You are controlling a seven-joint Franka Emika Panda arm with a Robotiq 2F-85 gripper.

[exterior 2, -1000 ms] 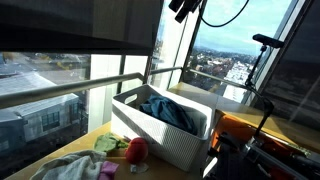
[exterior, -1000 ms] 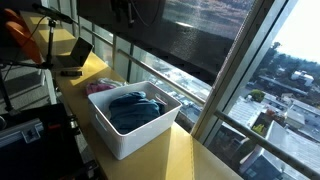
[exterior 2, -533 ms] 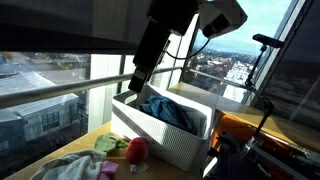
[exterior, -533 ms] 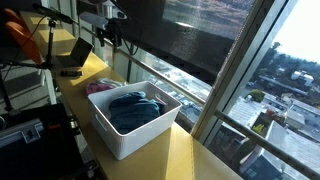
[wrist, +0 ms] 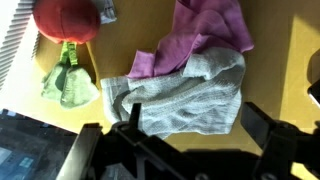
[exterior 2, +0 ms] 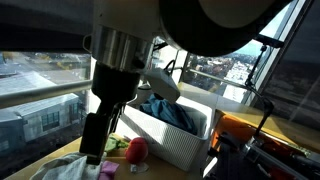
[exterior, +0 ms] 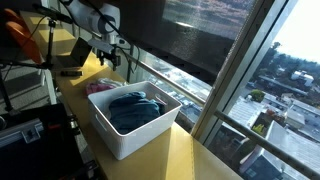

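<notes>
My gripper point(wrist: 195, 128) is open and empty, hanging over a pile of loose cloths on the yellow table. In the wrist view a grey towel point(wrist: 185, 92) lies right under the jaws, with a pink cloth point(wrist: 205, 30) beyond it, a green cloth point(wrist: 68, 82) to the left and a red object point(wrist: 66, 18) at the top left. In an exterior view the gripper point(exterior: 110, 57) is above the grey towel, beside the white basket point(exterior: 128, 143). In an exterior view the gripper point(exterior 2: 95, 148) hangs close over the grey towel point(exterior 2: 62, 168), next to the green cloth point(exterior 2: 113, 144) and red object point(exterior 2: 137, 150).
The white basket point(exterior 2: 170, 145) holds a dark blue garment point(exterior: 133, 108). A laptop point(exterior: 72, 57) sits at the far end of the table. Large windows point(exterior: 210, 70) and a railing run along the table's edge. A tripod and equipment point(exterior 2: 262, 130) stand beside the basket.
The arm has swung in from above and come down; the gripper now hangs low over the cloth pile next to the basket. The cloths and basket have not moved.
</notes>
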